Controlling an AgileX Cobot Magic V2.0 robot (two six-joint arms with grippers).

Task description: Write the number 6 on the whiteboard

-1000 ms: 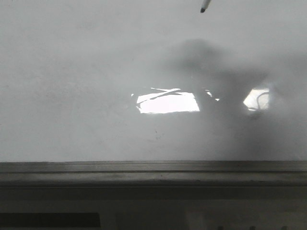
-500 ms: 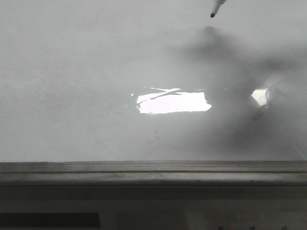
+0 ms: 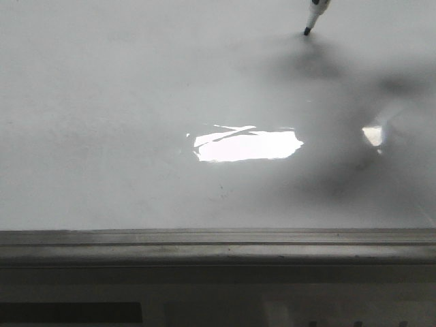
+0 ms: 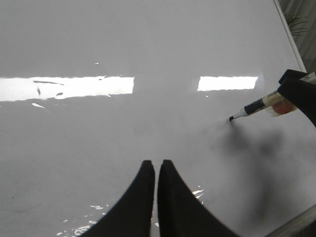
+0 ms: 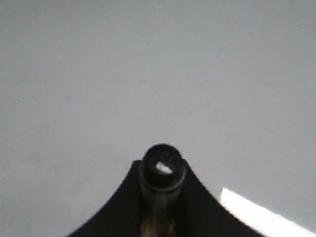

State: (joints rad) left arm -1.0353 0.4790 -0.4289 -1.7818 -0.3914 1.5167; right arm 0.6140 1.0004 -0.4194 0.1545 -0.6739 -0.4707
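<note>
Whiteboard (image 3: 136, 102) fills my front view, glossy with bright glare, a grey metal strip (image 3: 218, 246) along its near edge, and I see no stroke of the 6 on it. My right gripper (image 5: 160, 197) is clamped around a marker (image 4: 256, 105), whose black tip meets the board's far right part. My left gripper (image 4: 156, 170) hovers over the board, fingers pressed together on nothing

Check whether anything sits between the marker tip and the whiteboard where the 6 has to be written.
Nothing visible does. The marker in the right hand points at bare whiteboard, its tip at or just above the surface. No stroke is drawn yet. The left hand is shut, off to the side.
</note>
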